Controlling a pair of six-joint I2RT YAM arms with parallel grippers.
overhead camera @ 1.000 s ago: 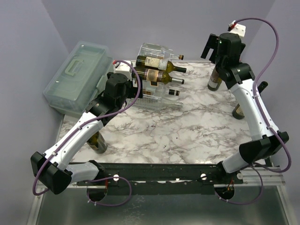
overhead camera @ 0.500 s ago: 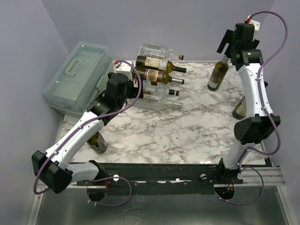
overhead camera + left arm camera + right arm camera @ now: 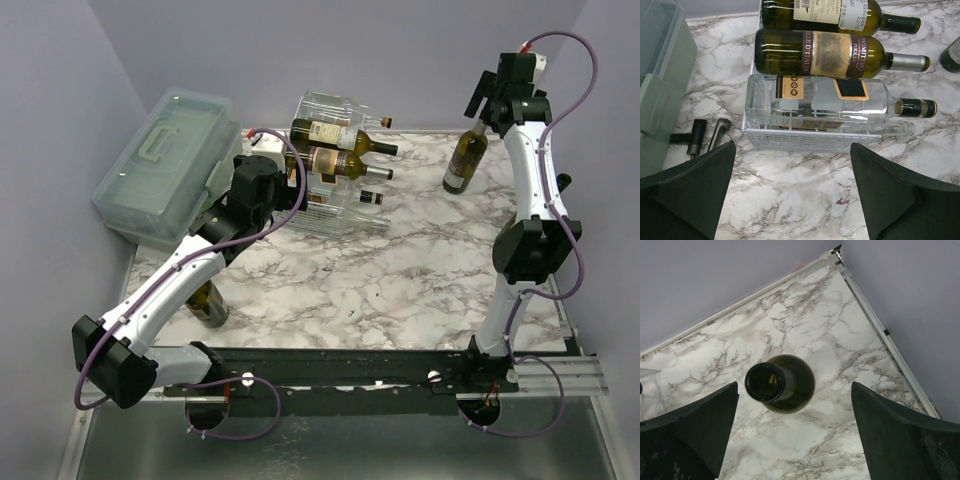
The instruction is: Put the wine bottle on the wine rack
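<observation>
The wine rack (image 3: 335,205), clear plastic with a white wire grid, stands at the back centre with five bottles lying on it. A dark green wine bottle (image 3: 463,160) stands upright, uncapped, at the back right. My right gripper (image 3: 480,105) hangs open just above its neck; in the right wrist view the bottle mouth (image 3: 766,382) lies between the spread fingers, nearer the left one, untouched by the gripper (image 3: 794,387). My left gripper (image 3: 292,195) is open and empty in front of the rack (image 3: 800,141), above bare marble (image 3: 792,167).
A pale-green lidded storage box (image 3: 165,160) sits at the back left. Another dark bottle (image 3: 210,302) stands under my left arm near the front left. Small metal parts (image 3: 705,135) lie left of the rack. Walls close the back and sides.
My right arm has lowered and swung its gripper right, from left of the upright bottle to right above its neck. The left arm has barely moved.
</observation>
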